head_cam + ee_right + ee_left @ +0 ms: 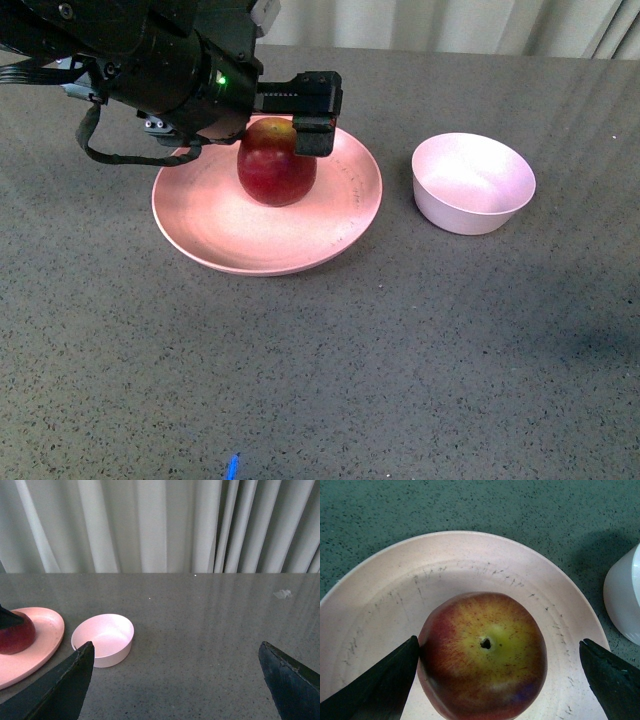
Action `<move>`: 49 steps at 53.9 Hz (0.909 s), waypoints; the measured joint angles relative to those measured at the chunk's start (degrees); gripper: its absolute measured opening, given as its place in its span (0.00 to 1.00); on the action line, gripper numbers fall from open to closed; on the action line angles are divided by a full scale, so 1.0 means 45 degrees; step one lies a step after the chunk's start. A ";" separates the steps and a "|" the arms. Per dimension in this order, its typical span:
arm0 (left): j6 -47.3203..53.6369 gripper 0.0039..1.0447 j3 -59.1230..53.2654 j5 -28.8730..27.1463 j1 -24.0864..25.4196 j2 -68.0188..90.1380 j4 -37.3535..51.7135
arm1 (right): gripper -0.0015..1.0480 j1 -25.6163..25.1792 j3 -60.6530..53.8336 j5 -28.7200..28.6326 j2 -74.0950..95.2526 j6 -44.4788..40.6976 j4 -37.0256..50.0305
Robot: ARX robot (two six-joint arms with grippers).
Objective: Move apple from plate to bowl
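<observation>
The dark red apple [277, 165] stands upright on the salmon-pink plate [200, 235], stem dimple up. My left gripper [287, 133] is open and low over the plate, one finger on each side of the apple. In the left wrist view the apple [482, 652] lies between the fingers of the left gripper [500, 644]; one finger [385, 680] is at its skin, the other [610, 680] is well apart. The pale bowl [473, 183] stands empty to the right of the plate. My right gripper [176, 650] is open and empty above bare table, facing the bowl [103, 639].
The grey speckled table [400, 350] spreads in front of the plate and bowl. Pale curtains [160, 525] hang behind the table's far edge. A small blue mark [232, 466] lies near the front edge. The left arm's black body and cables [140, 70] hang over the plate's far left.
</observation>
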 joint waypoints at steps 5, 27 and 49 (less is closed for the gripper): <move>0.0005 0.92 0.0068 -0.0039 -0.0112 0.0175 -0.0097 | 0.91 0.0000 0.0000 0.0000 0.0000 0.0000 0.0000; 0.0102 0.68 0.0500 -0.0364 -0.0243 0.0495 -0.0423 | 0.91 0.0000 0.0000 0.0000 0.0000 0.0000 0.0000; -0.0223 0.68 0.1399 0.0019 -0.0665 -0.0131 -0.0899 | 0.91 0.0000 0.0000 0.0000 0.0000 0.0000 0.0000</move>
